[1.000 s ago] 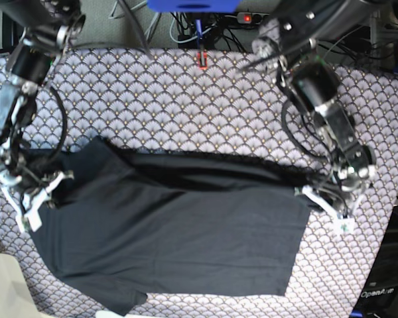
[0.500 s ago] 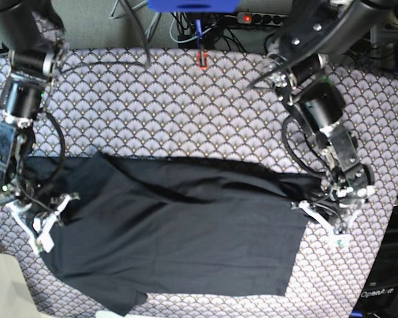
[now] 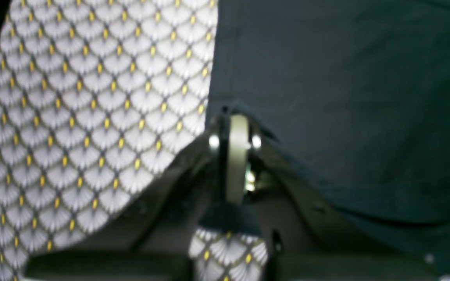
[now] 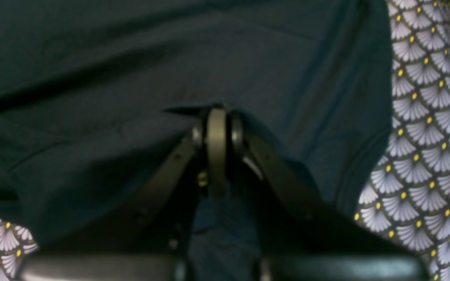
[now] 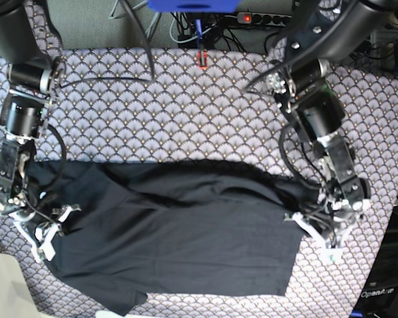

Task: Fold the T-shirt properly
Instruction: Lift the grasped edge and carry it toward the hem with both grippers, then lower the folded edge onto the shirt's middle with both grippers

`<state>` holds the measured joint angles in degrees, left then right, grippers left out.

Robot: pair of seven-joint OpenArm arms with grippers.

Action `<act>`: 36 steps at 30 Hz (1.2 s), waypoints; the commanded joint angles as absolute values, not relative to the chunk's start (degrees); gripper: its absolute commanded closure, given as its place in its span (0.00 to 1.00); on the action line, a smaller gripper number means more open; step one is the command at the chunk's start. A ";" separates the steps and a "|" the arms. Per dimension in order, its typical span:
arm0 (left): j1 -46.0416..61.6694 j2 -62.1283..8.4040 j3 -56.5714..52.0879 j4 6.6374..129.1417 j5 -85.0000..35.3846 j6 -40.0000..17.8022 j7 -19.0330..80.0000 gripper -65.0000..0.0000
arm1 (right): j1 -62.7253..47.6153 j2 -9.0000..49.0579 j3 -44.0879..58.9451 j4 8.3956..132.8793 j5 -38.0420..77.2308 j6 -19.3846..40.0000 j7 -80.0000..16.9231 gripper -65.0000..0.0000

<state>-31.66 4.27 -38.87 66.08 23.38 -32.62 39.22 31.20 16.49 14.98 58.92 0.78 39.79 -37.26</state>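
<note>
The dark T-shirt [image 5: 179,245] lies across the near half of the table, with a folded layer on top. In the base view my left gripper [image 5: 313,228] is at the shirt's right edge and my right gripper [image 5: 50,232] at its left edge. In the left wrist view the left gripper [image 3: 236,117] is shut on the T-shirt's edge [image 3: 346,97], low over the cloth. In the right wrist view the right gripper [image 4: 217,111] is shut on a pinch of T-shirt fabric [image 4: 170,58].
The grey fan-patterned tablecloth [image 5: 186,106] covers the table; its far half is bare. A small red object [image 5: 201,60] sits at the back edge. Cables and a power strip [image 5: 252,18] lie behind the table. The table's front left corner [image 5: 3,265] is close to the right gripper.
Both grippers have moved toward the front of the table with the shirt's edges in them. The shirt's far edge has been drawn nearer, baring more tablecloth behind it.
</note>
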 commanded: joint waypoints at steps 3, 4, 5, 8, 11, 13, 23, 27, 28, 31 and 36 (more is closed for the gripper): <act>-35.12 4.00 -38.20 66.95 22.90 -32.66 38.02 1.00 | 33.36 16.75 15.08 59.91 0.75 40.00 -34.68 1.00; -35.38 4.00 -37.67 66.95 22.90 -32.66 38.02 1.00 | 33.36 16.75 15.08 59.91 0.75 40.00 -34.24 1.00; -35.47 4.00 -37.23 66.95 22.90 -32.66 38.02 1.00 | 33.36 16.75 15.08 59.91 0.57 40.00 -33.80 1.00; -35.47 4.00 -36.88 66.95 22.90 -32.66 38.11 1.00 | 33.89 16.66 15.08 59.91 -1.89 40.00 -33.01 1.00; -35.47 4.00 -37.05 66.95 22.90 -32.66 38.11 1.00 | 35.03 16.48 15.16 58.59 -3.91 40.00 -32.22 1.00; -35.38 4.00 -37.32 66.95 22.90 -32.66 38.11 1.00 | 36.53 16.48 15.16 55.34 -3.91 40.00 -30.73 1.00; -33.63 2.33 -37.41 64.92 22.37 -32.66 36.35 1.00 | 39.69 16.66 15.08 49.71 -4.09 40.00 -27.74 1.00; -33.63 1.89 -37.93 63.16 22.37 -32.66 34.86 1.00 | 39.69 16.84 14.99 49.71 -4.00 40.00 -27.56 1.00; -33.71 1.45 -38.64 62.81 22.37 -32.66 34.77 1.00 | 39.69 16.84 14.99 49.71 -4.00 40.00 -27.56 1.00; -34.24 1.27 -39.16 61.41 22.37 -32.66 34.77 1.00 | 39.78 16.84 14.99 49.71 -4.00 40.00 -26.86 1.00; -35.38 1.19 -40.31 61.32 22.64 -32.66 33.71 1.00 | 39.78 16.48 15.08 49.63 -8.40 40.00 -24.40 1.00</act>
<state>-33.65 1.72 -40.42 60.34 23.11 -32.77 34.63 37.63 15.70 14.94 48.82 -9.23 39.79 -26.24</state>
